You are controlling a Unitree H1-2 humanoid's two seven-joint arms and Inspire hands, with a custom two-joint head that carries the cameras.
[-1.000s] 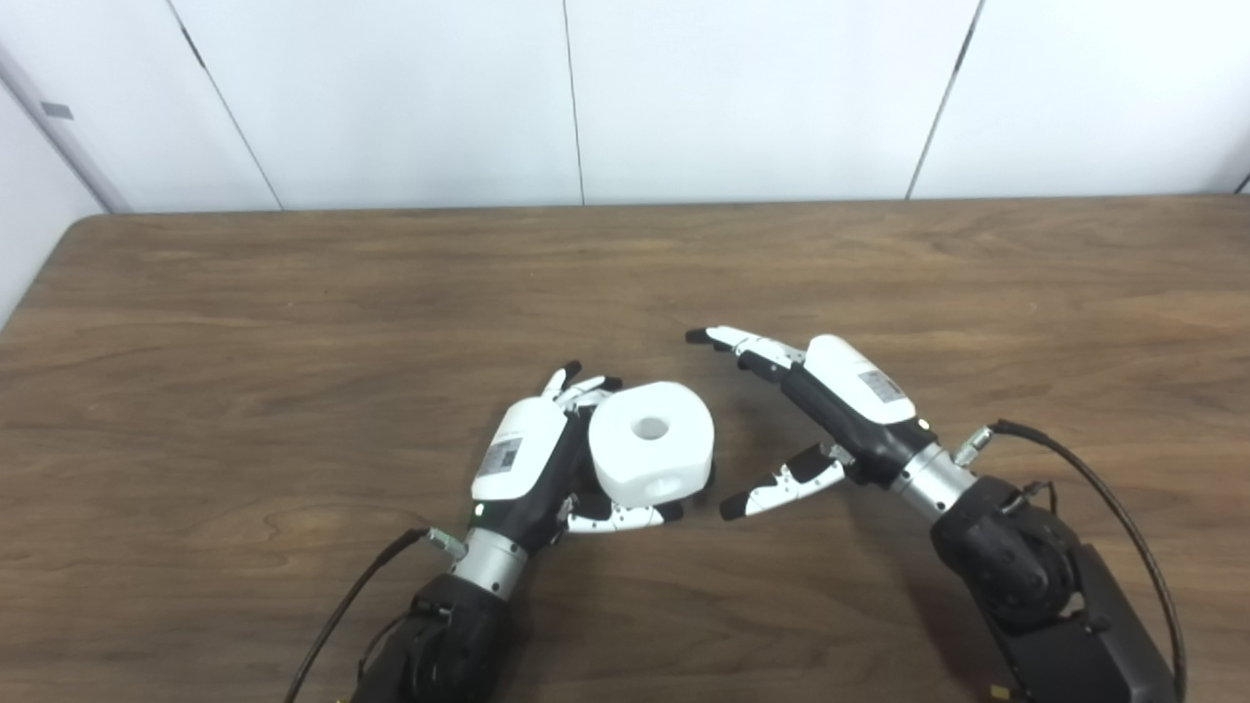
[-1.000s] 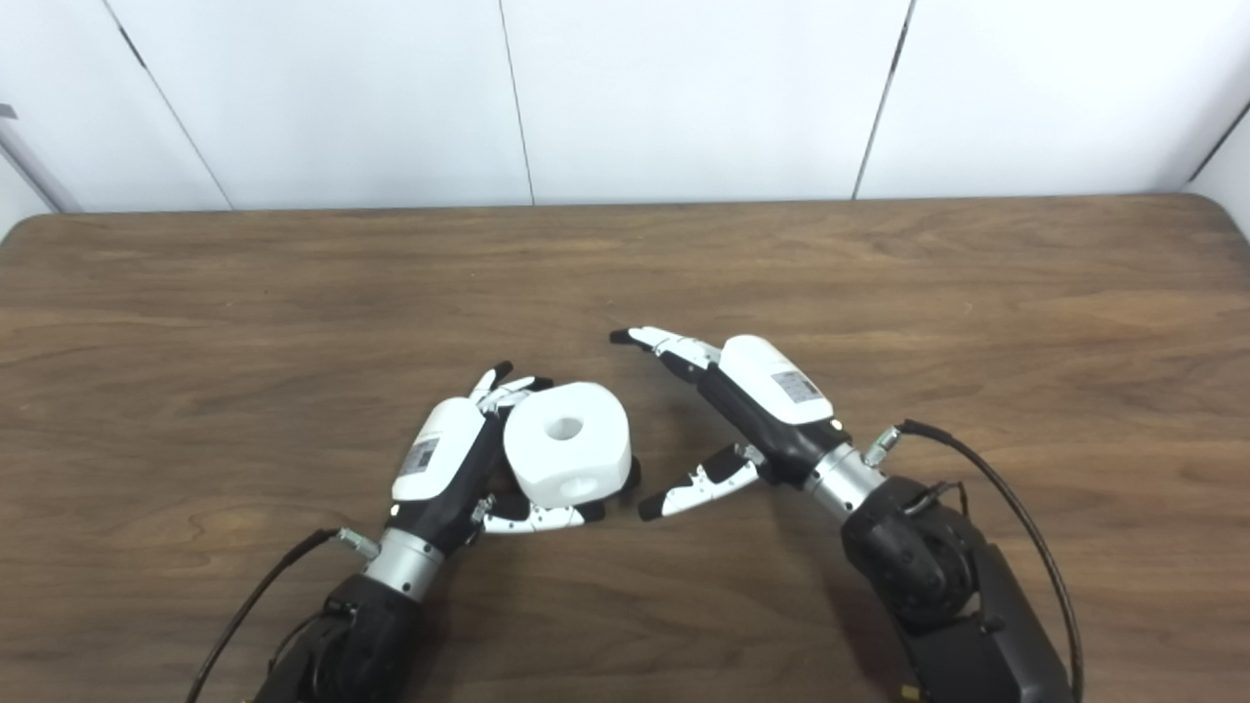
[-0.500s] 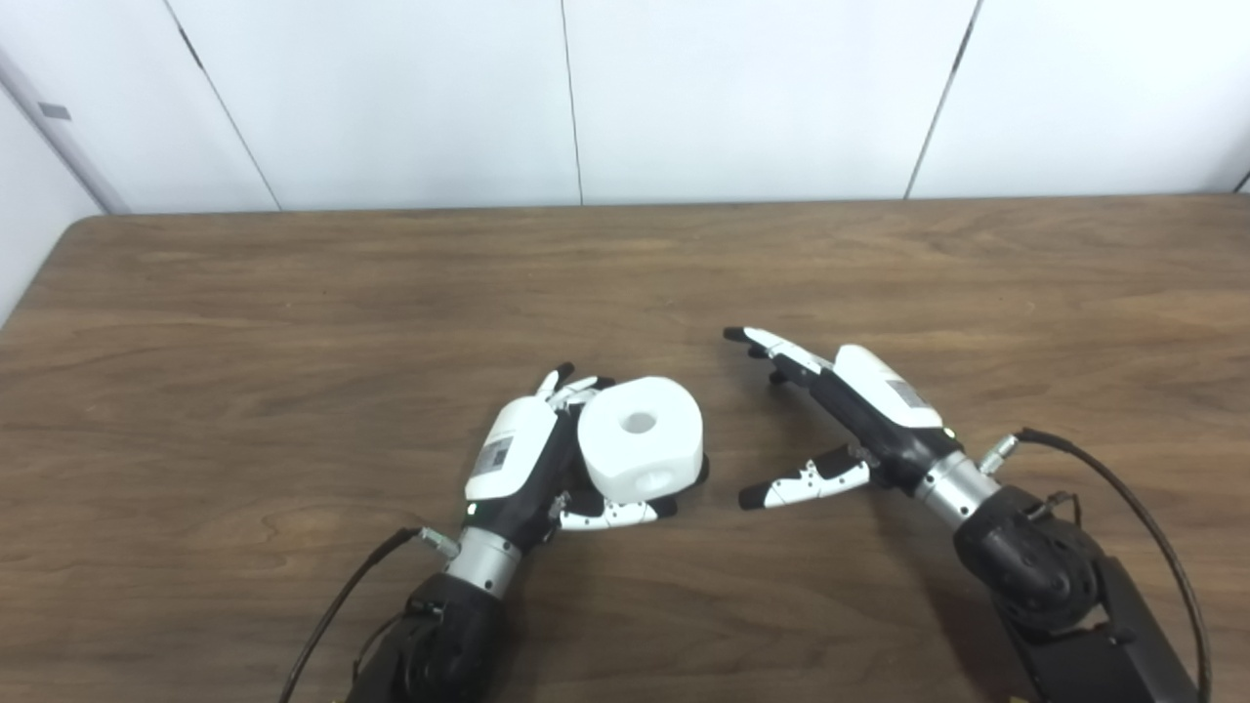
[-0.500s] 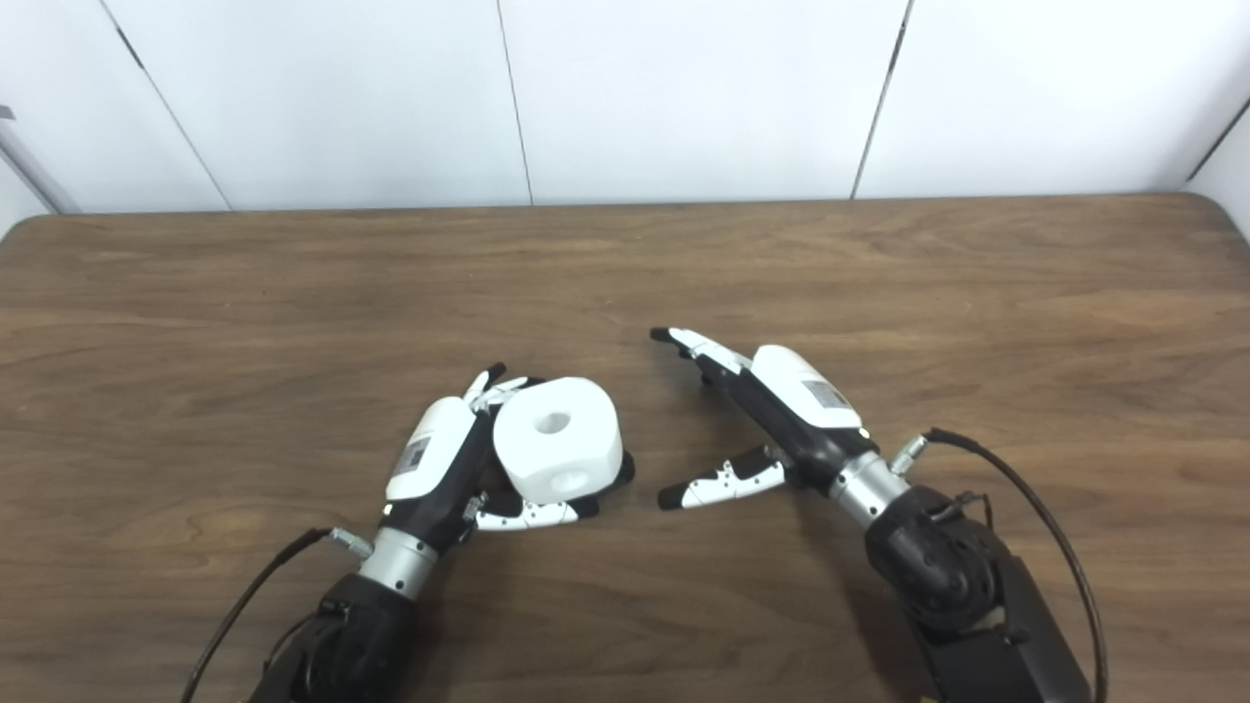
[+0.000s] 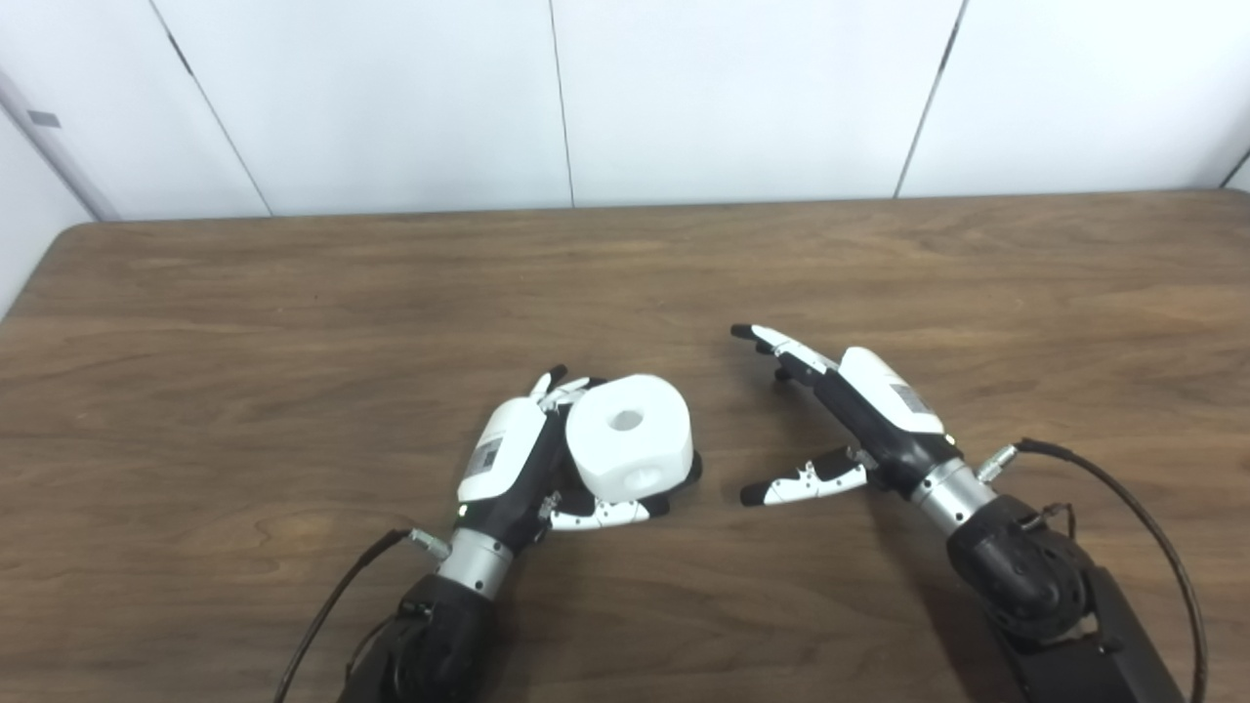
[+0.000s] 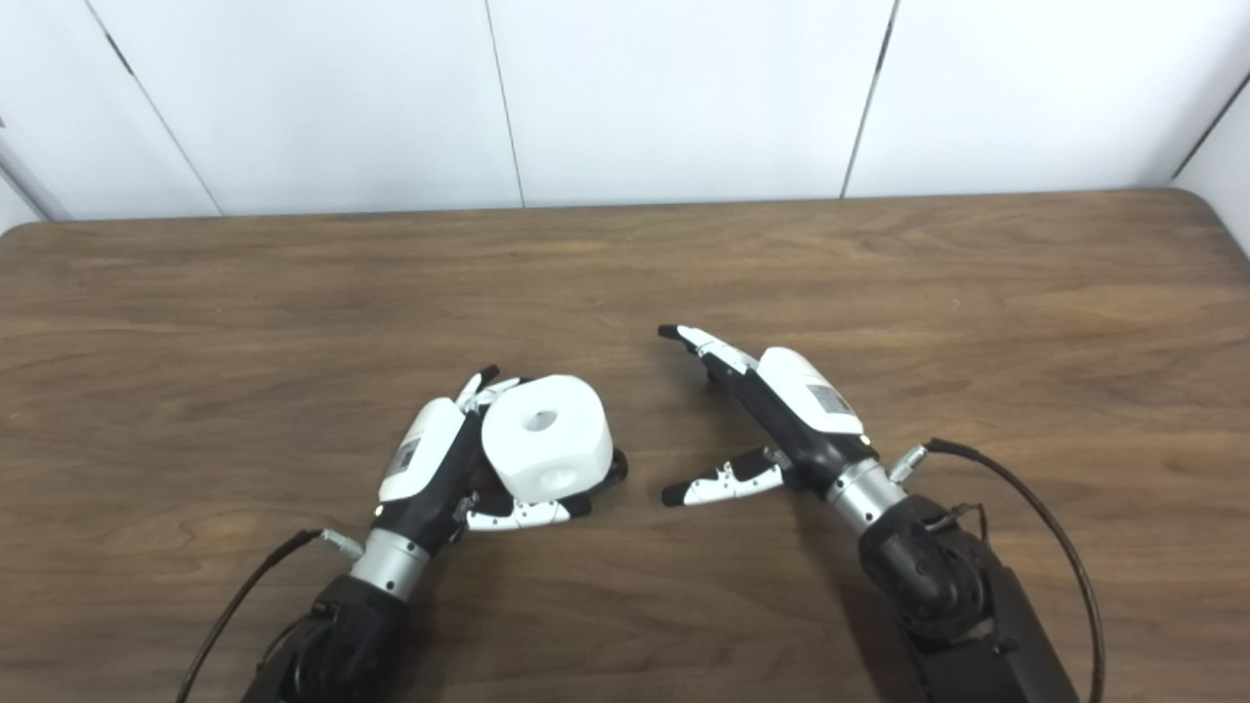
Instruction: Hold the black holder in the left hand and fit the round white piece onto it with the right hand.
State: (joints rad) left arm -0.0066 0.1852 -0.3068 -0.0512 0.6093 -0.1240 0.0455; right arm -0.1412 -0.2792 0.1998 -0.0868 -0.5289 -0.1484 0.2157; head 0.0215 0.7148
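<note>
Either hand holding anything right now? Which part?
Left hand cradles the round white piece by its left side and underside; a black holder barely shows beneath. Right hand is open, holding nothing.

The table under me is wood-grain brown with a soft satin sheen. The round white piece looks like matt, smooth plastic. My left hand and my right hand, at its 3 o'clock, have glossy white shells over matt black plastic, with bare metal wrists.
</note>
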